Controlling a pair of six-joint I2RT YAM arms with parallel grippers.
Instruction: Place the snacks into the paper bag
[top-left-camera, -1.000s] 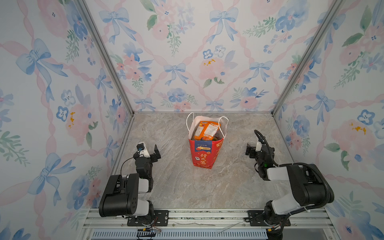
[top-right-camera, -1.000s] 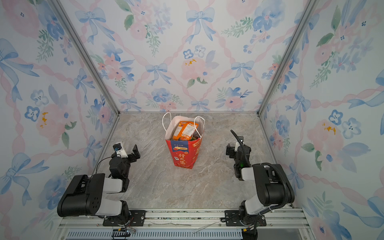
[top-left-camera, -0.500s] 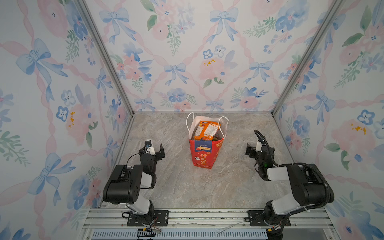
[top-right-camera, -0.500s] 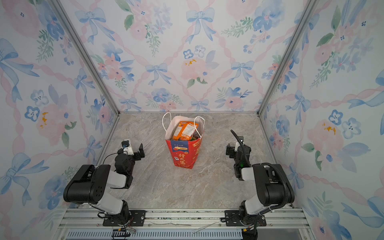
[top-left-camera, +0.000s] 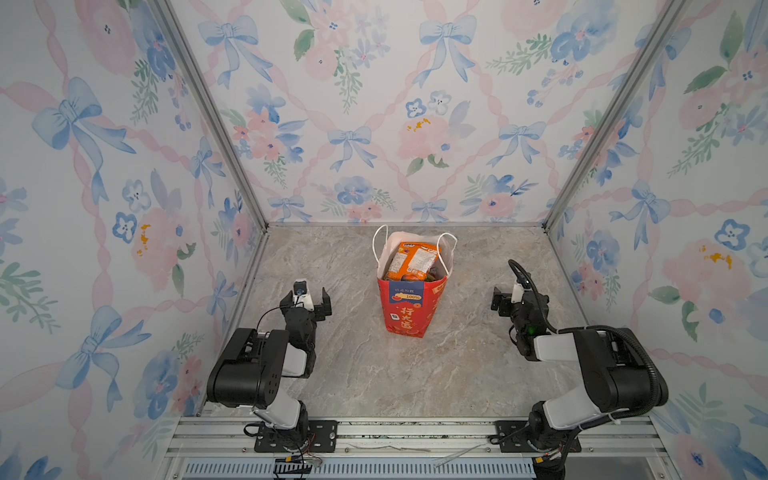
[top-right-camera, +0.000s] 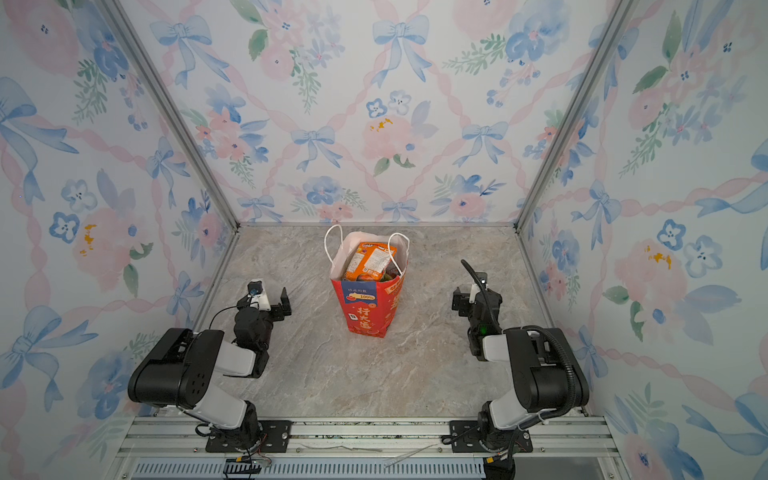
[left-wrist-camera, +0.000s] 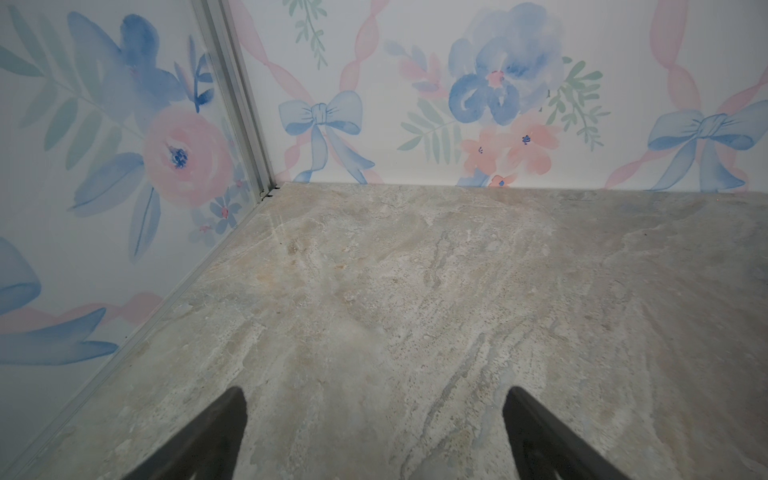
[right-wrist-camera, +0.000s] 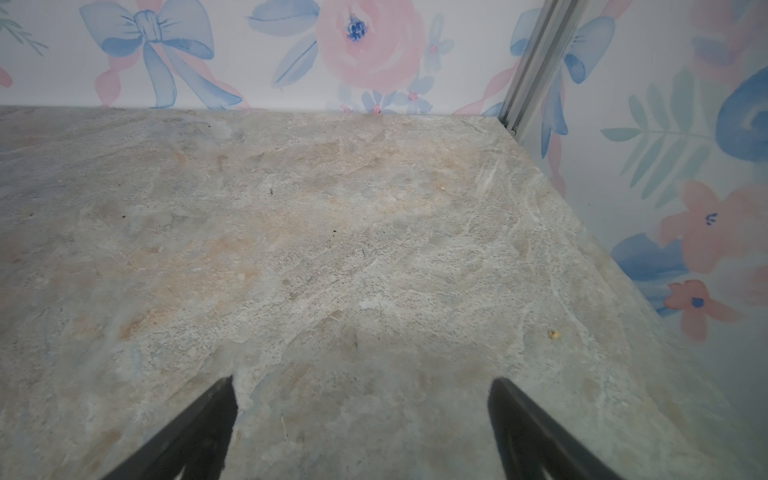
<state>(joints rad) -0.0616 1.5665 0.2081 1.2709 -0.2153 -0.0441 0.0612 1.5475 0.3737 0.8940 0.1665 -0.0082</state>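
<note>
Left claw (top-left-camera: 306, 299) sits low over the tabletop (top-left-camera: 374, 374), jaws spread wide with nothing between them. The right claw (top-left-camera: 515, 297) mirrors it on the opposite side, also gaping and empty. Each wrist view shows two dark fingertips (left-wrist-camera: 224, 424) framing bare stone and nothing more. So where's the work? Right between them: the paper bag (top-left-camera: 411, 309) stands upright mid-tabletop, well apart from both claws. Its mouth is open to the ceiling, with white cord handles (top-left-camera: 380, 245) looping up at the rim. And the snacks (top-left-camera: 409, 262) are inside it: an orange packet (top-right-camera: 370, 257) leans on top of the pile, with darker wrappers tucked below it. No packet lies loose on the tabletop in either top view. Both claws point toward the back wall (top-left-camera: 395, 166), so the bag lies sideways and inward from each rather than ahead, and neither wrist camera catches it. On distance it looks about even, with no arm clearly nearer. My read is that the packing looks finished, and any further move would need a turn inward toward that tall, vertical bag.
</note>
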